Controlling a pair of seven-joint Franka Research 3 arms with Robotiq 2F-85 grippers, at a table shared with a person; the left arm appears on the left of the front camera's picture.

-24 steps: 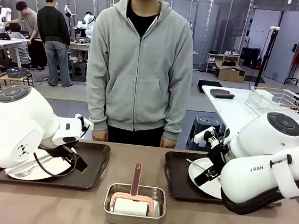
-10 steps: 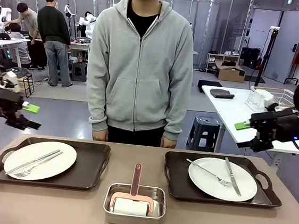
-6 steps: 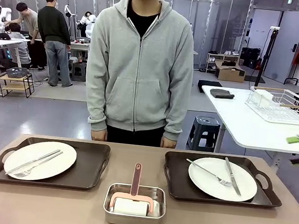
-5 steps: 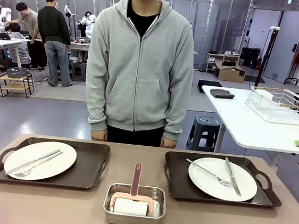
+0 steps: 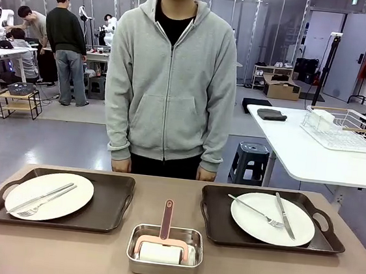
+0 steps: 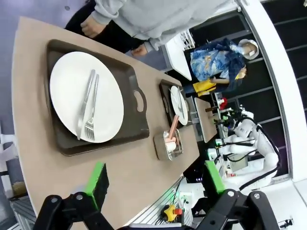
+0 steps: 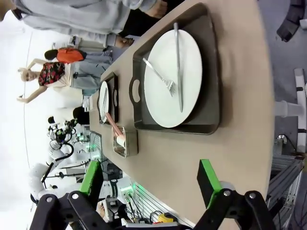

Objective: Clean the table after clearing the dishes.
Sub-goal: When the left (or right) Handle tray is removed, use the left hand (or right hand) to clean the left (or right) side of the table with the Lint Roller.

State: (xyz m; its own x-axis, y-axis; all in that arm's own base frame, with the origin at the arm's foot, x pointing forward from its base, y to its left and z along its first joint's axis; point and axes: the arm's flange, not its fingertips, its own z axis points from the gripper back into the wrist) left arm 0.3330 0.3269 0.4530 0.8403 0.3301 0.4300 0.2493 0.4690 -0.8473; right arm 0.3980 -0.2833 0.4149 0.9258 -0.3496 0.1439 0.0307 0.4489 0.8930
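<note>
Left gripper [image 6: 156,184]: raised clear of the table [image 6: 38,158], aimed nearly level out across it, wrist rolled so the top runs diagonally. Claw released, green pads [image 6: 97,178] spread wide, nothing between them. Left tray [image 6: 127,88] sits at 11 o'clock in this view.

Right gripper [image 7: 148,184]: same pose over the right end, raised and touching nothing. Claw released, pads apart, empty. Right tray [image 7: 213,67] sits at 1 o'clock in its view.

Front view:
- Steel pan [image 5: 163,271] at 6 o'clock on the table, near the robot's edge, midway between the trays. In it lies a white roller [image 5: 159,253], its pink handle pointing to 12.
- Left tray at 9 o'clock. Left plate [image 5: 75,194] lies on it, toward its left side, with a fork [image 5: 34,209] and knife [image 5: 36,198] side by side across it.
- Right tray at 3 o'clock. Right plate [image 5: 252,228] lies on it. Its fork and knife lie apart, the fork left, the knife right.
- All dishes are on the table, each plate on its own tray, flat.
- Person [image 5: 170,90] at 12 o'clock, standing at the far edge in a grey hoodie. Arms straight down, hands [image 5: 122,165] at the sides, just beyond the table, touching nothing.
</note>
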